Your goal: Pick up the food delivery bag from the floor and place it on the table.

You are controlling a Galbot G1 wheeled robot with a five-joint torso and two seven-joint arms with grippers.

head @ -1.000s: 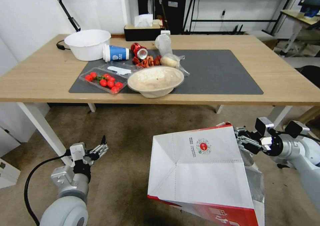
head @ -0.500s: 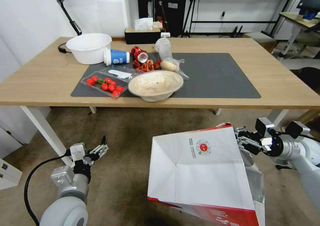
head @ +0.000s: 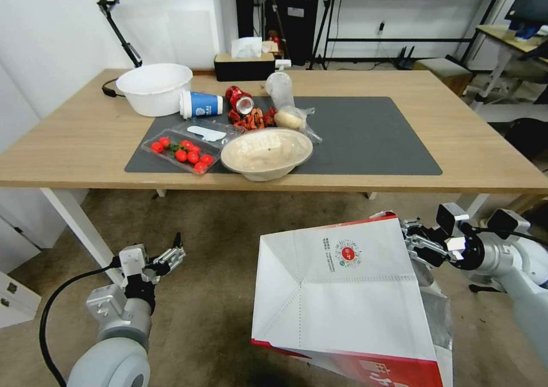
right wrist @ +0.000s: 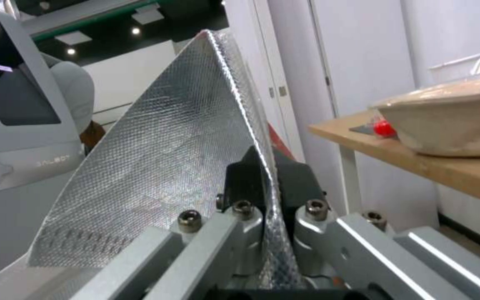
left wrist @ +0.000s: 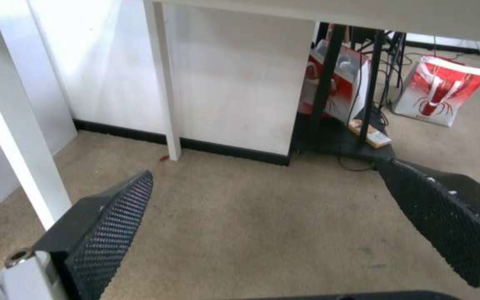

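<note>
Bag point(head: 342, 295) hangs off the floor point(head: 217, 244) before the table point(head: 474, 147), my right gripper point(head: 412, 243) with jaws pinched on its foil edge. Ahead, a bowl point(head: 266, 154), tomato tray point(head: 180, 150) and cup point(head: 201, 104) crowd the mat point(head: 371, 136). My left gripper point(head: 171, 254) idles low, jaws wide. Since a second ago the view has risen; the bag rises with me.

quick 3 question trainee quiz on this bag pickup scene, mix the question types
1. True or false: the right gripper is shut on the food delivery bag.
2. The left gripper is: A) open, holding nothing B) gripping a table leg C) holding the blue cup.
3. Fill in: the cherry tomatoes lie in a clear ____.

Key: 1 true. 2 A. 3 tray.
</note>
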